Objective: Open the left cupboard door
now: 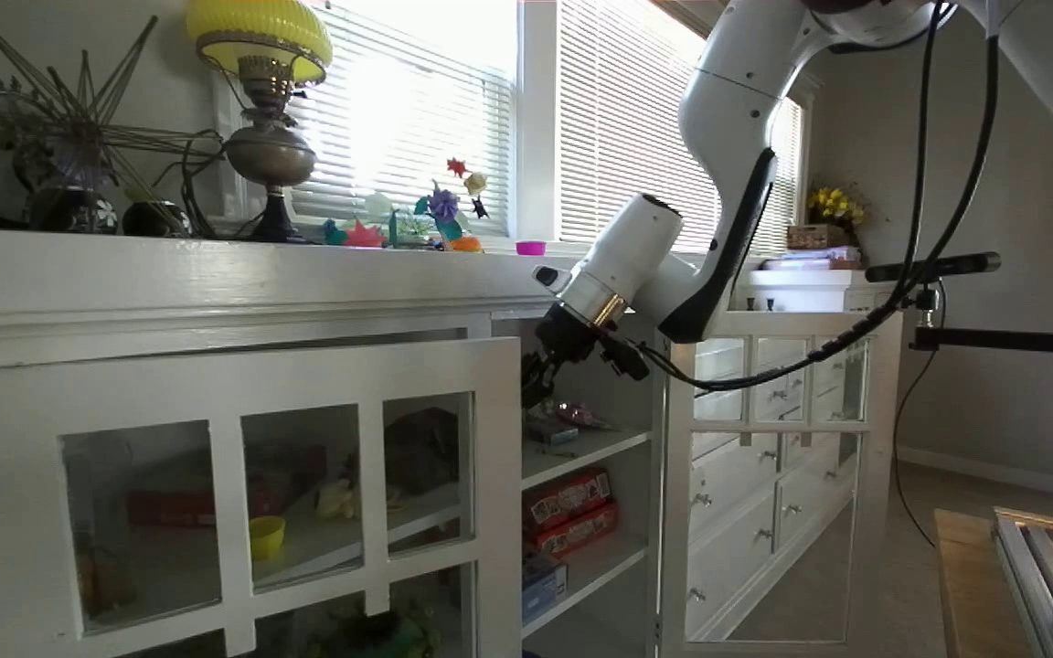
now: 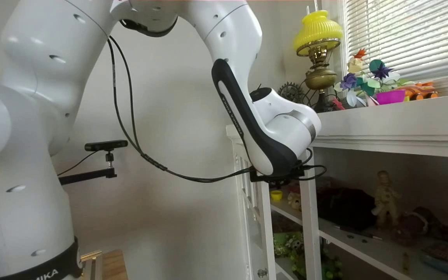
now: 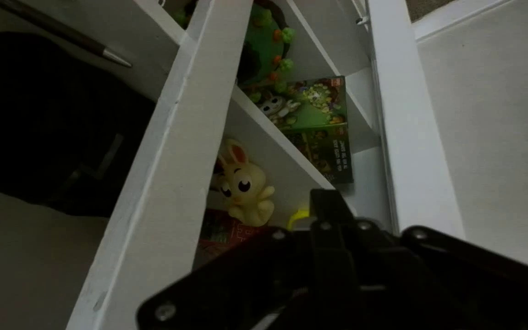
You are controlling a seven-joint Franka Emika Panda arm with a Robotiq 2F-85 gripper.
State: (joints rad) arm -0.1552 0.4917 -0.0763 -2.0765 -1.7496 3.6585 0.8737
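I am holding the gripper (image 3: 330,199) at the gap between the left door (image 1: 230,503) and the post (image 3: 184,137). Its fingers (image 3: 326,213) are standing narrow, one against the other; I am reading this from the wrist view, because in an exterior view the arm (image 2: 239,50) is covering them. In both exterior views the left door is standing partly open. In the wrist view its edge (image 3: 410,128) is running just beside the fingers, on their right; whether they are touching it, I cannot tell. The post is slanting on their left, and it is appearing farther from them than the edge.

Past the fingers, a yellow cup (image 3: 298,214) is hiding partly behind them. A toy rabbit (image 3: 245,192) is sitting near it, toward the post, and a green box (image 3: 310,105) is showing above the fingers in the same view. Across the post from the gripper a black thing (image 3: 44,128) is lying, too dark to name, with a pen (image 3: 60,30) just beside it.

In an exterior view a second door (image 1: 792,426) is standing on the opposite side of the gripper from the left door, and red boxes (image 1: 568,501) are lying on a shelf (image 1: 600,557) below the gripper. Above the gripper, a lamp (image 1: 271,160) and flowers (image 2: 348,81) are standing on the ledge (image 1: 216,265).
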